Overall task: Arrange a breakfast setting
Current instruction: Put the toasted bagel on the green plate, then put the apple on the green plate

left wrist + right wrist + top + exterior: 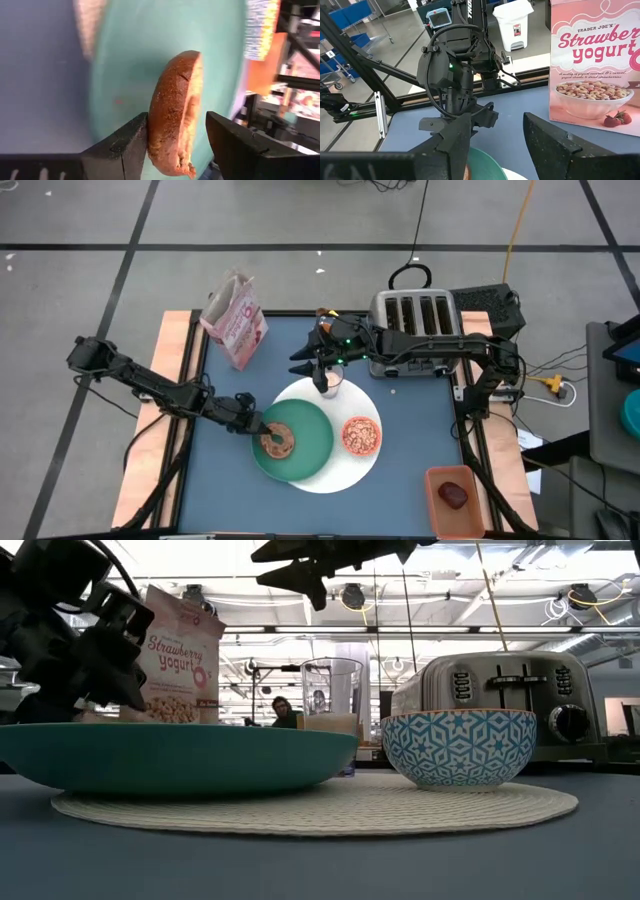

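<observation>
**Letting go of the bagel on the green plate**

In the high view, the left gripper [262, 432] sat left of centre in the frame, over the green plate [310, 448], which overlapped the left part of the large white placemat [352, 470]. A bagel half [277, 441] lay at the gripper's tips on the green plate's left side. In the left wrist view the jaws were spread around the bagel half [175, 112]: one finger [127, 147] touched its browned crust, while a gap showed between the other finger and its cut face. This looked like a release under way. To finish it well, the jaws would need to part enough to clear the crust side too, then back off straight along their own line, so the bagel would not be dragged off the plate.

The right gripper [318, 363] hovered above the centre of the frame, over the glass [329, 380] at the white placemat's upper edge, its fingers apart and holding nothing. The patterned bowl [361, 435] of cereal sat right of the green plate; the pink cereal bag [235, 320] stood at upper left, the toaster [415, 320] at upper right.
</observation>
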{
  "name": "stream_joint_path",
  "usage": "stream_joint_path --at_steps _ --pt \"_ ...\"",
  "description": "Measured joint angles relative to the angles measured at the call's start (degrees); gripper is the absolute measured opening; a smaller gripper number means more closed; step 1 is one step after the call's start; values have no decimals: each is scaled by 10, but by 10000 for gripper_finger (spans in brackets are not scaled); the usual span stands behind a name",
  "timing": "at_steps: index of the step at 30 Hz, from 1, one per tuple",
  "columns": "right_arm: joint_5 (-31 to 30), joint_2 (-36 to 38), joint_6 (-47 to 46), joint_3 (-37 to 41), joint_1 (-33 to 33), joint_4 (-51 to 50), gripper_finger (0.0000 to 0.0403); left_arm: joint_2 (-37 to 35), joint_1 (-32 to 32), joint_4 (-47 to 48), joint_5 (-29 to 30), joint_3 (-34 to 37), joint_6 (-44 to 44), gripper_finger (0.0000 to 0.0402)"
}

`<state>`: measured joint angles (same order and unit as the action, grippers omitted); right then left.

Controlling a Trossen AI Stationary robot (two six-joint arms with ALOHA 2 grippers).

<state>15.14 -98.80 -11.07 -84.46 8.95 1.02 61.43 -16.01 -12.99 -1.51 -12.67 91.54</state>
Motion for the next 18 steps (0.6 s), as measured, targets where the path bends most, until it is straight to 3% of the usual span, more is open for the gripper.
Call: stream_joint_path --at_steps 18 --pt "1 1 -1 0 0 -1 174 -15 -1 -19 -16 0 -5 202"
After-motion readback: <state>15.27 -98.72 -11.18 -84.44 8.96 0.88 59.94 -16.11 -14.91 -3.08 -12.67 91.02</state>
